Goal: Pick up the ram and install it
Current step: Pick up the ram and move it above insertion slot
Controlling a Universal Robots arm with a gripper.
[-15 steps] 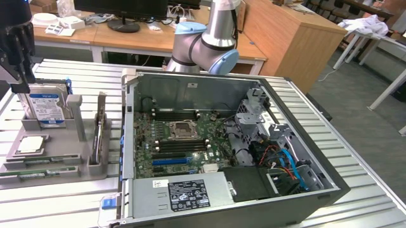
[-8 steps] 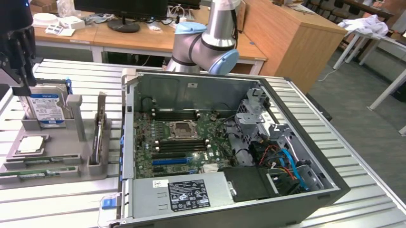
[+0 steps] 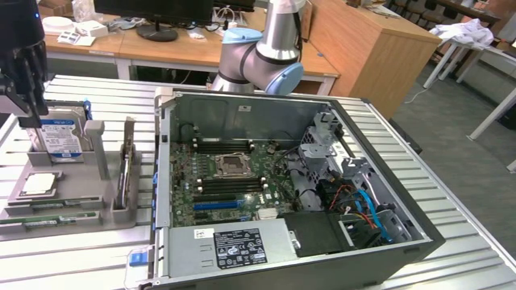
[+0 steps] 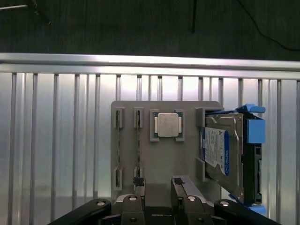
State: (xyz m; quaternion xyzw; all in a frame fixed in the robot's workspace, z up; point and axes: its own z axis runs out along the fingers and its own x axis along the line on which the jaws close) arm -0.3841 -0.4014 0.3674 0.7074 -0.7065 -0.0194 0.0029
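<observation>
Jaws apart above gray tray [image 4: 164, 159], close to ram [image 4: 139, 150]

The slatted metal table [image 3: 64, 260] carried a grey parts holder [image 3: 81, 190] just beside an open computer case [image 3: 241, 115].

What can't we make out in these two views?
ram, wrist view: edge-on in the tray, so chips and label are hidden.
ram, exterior view: too small to count the sticks.
pincer, both views: body cut off by the picture edge.
motherboard slots, exterior view: too small to tell which are free.
</observation>
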